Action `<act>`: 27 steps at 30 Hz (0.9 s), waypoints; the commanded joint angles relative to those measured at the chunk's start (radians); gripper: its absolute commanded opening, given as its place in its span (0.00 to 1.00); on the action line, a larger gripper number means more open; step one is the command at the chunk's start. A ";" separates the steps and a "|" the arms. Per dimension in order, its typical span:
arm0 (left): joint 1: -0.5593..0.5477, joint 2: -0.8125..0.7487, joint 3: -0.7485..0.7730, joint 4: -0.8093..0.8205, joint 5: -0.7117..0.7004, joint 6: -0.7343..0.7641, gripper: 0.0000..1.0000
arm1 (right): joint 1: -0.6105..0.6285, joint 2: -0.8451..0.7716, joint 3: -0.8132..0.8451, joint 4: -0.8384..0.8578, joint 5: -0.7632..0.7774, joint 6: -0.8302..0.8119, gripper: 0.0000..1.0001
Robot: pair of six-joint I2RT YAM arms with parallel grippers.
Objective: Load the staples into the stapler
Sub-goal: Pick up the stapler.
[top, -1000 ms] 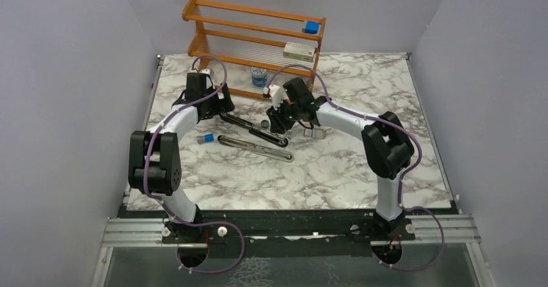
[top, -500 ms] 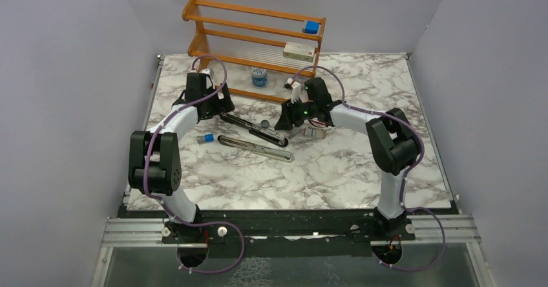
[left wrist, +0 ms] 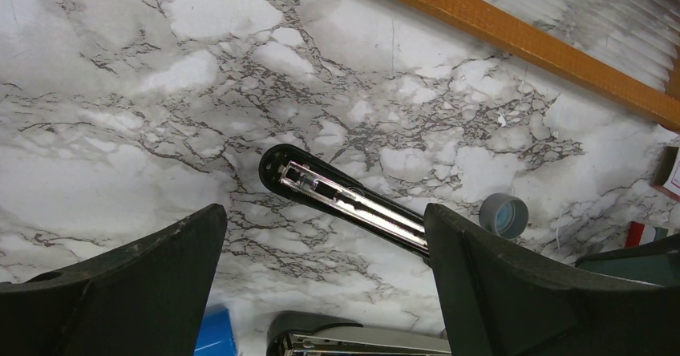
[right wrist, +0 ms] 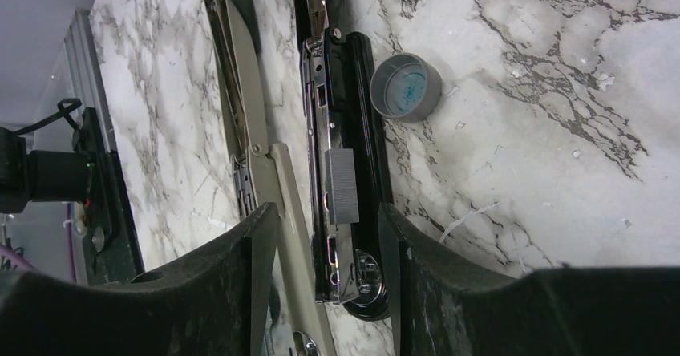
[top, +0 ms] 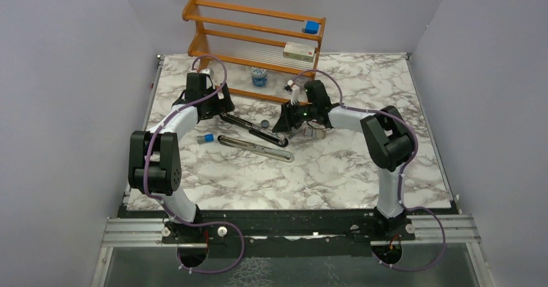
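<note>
Two staplers lie opened flat mid-table, a black one (right wrist: 341,91) with a silver channel beside a grey one (right wrist: 240,91). A short ribbed grey strip of staples (right wrist: 342,186) rests on the channel near the anvil end. My right gripper (right wrist: 329,220) is open and straddles that anvil end; its fingers touch nothing and the strip lies just past the fingertips. Over the black stapler's other tip (left wrist: 321,186), my left gripper (left wrist: 325,232) hangs wide open and empty. In the top view the left gripper (top: 210,109) and right gripper (top: 282,124) stand at the black stapler's two ends.
A wooden rack (top: 255,35) stands at the back with a blue cube (top: 312,26) and a flat box (top: 300,51) on it. A blue-and-white jar (top: 259,75), a grey cap (right wrist: 405,87), a small blue piece (top: 208,138) and a small box (top: 315,130) lie near the staplers.
The right arm's wrist has drawn back to the right, away from the black stapler's middle. The left arm and the staplers have not moved.
</note>
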 commanded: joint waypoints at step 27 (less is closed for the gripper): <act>-0.001 0.014 0.035 -0.004 0.029 -0.004 0.96 | -0.001 0.088 0.033 -0.014 -0.094 -0.011 0.45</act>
